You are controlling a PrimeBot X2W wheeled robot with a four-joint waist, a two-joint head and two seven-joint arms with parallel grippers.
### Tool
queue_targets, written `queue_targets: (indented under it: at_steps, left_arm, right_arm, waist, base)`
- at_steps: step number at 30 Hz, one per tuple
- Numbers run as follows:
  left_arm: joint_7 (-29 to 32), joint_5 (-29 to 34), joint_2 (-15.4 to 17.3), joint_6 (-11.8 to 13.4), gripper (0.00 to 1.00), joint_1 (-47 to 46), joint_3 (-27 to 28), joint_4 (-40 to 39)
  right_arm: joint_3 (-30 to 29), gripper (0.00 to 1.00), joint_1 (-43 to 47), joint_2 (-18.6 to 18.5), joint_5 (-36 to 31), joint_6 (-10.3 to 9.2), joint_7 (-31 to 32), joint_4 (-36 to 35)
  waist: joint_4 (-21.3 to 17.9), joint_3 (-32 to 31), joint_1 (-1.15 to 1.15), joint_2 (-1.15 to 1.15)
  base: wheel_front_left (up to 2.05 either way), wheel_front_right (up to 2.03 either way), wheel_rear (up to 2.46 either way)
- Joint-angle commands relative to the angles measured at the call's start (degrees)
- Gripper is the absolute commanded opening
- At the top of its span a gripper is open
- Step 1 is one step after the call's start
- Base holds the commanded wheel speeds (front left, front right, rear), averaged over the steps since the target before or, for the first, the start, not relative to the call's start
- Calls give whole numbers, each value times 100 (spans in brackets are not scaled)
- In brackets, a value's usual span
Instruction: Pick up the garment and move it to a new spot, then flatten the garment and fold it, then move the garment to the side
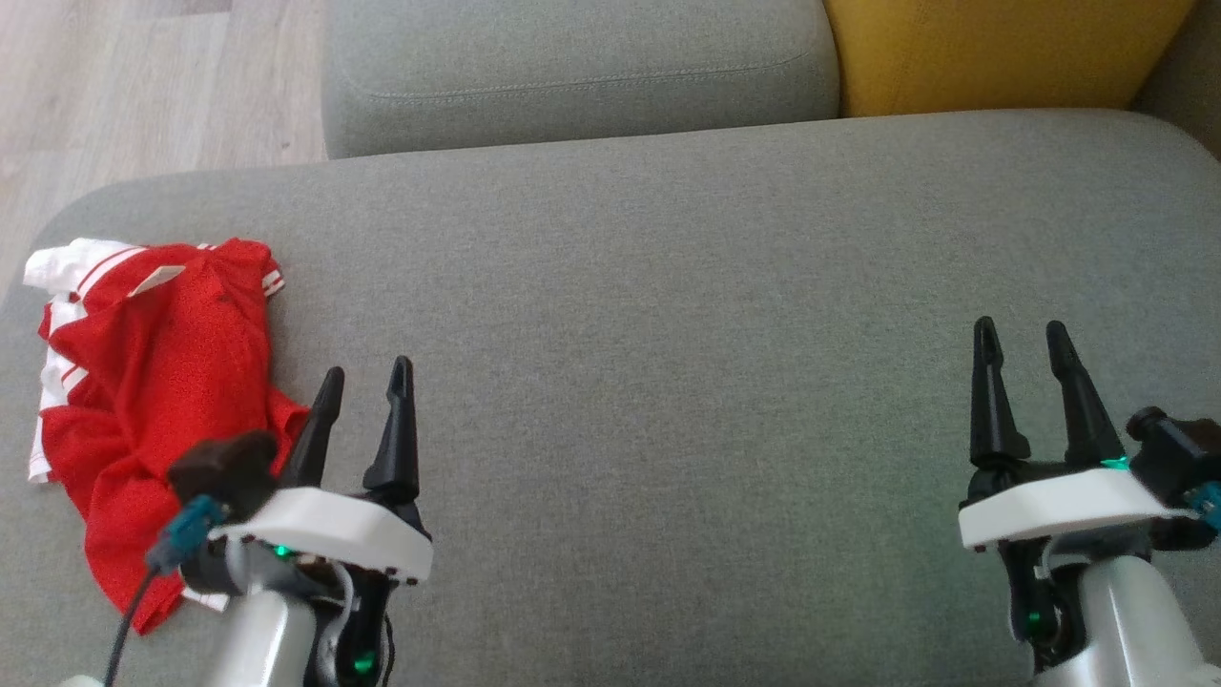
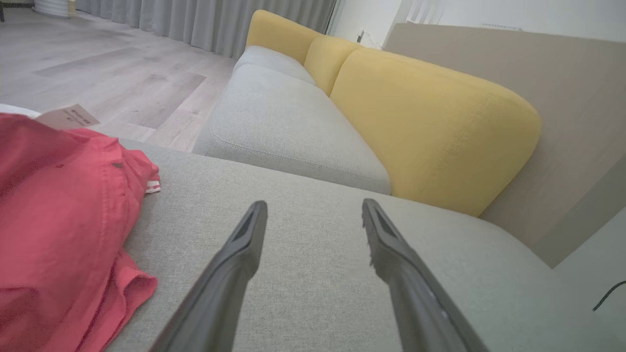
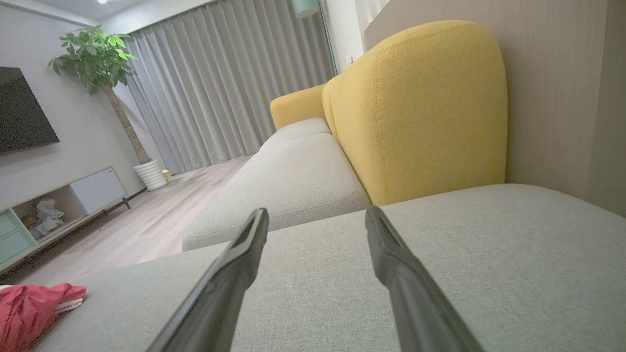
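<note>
A broad grey sofa seat (image 1: 668,286) ran across the room, with a second grey cushion (image 3: 293,171) beyond it and plump yellow backrests (image 3: 420,107) against a beige panelled wall (image 2: 538,83). Pale wood flooring (image 2: 98,73) stretched toward long grey curtains (image 3: 220,88). A leafy potted tree (image 3: 93,54) stood in a white pot beside them, near a dark wall-mounted screen (image 3: 19,117) above a low cabinet (image 3: 73,195).

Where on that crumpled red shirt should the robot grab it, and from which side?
Probably the bunched edge of the red garment nearest the open left gripper. The cloth there rises in folds off the grey cushion, giving it something to pinch. Coming down from the gripper's side looks shortest.
</note>
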Motion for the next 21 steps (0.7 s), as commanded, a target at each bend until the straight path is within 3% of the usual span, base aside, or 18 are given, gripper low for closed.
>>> queue_targets:
  at_steps: [1, 14, 21]
  left_arm:
    - [-100, 255, 152, 109, 100, -360, 15, -154]
    - [-301, 801, 375, 678, 100, -500, -496, -118]
    - [-419, 566, 125, 491, 100, -386, -216, -131]
  right_arm:
    - [91, 100, -210, -26, -263, -4, -89, -170]
    - [178, 100, -213, -30, -1060, -4, -292, -32]
    - [308, 100, -226, -32, -788, -4, -410, 230]
  waist:
    - [4, 0, 0, 0]
    - [13, 2, 0, 0]
    - [14, -4, 0, 0]
  base:
    - [0, 0, 0]
    - [0, 0, 0]
    - [0, 0, 0]
